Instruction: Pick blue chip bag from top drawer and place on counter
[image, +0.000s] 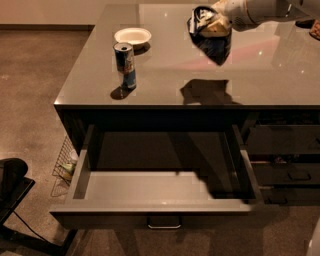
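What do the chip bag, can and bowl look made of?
The blue chip bag, being let go by the gripper above the counter: crinkled foil-like film, glinting creases. The can: likely metal, shiny rim. The bowl: matte white, paper or ceramic, unclear.

No lettering can be read: the white markings on the bag (212, 41) and the can (125, 65) label are illegible. The hand (218, 23) is letting go of the bag above the bench (165, 80), upper right.

Gripper (218, 23) sits above the counter (165, 75), top right, opening to release the blue chip bag (212, 42). Arm (265, 8) is cut off by the right edge. Bag markings are unreadable. Rear of the top drawer (150, 189) is lost in shadow.
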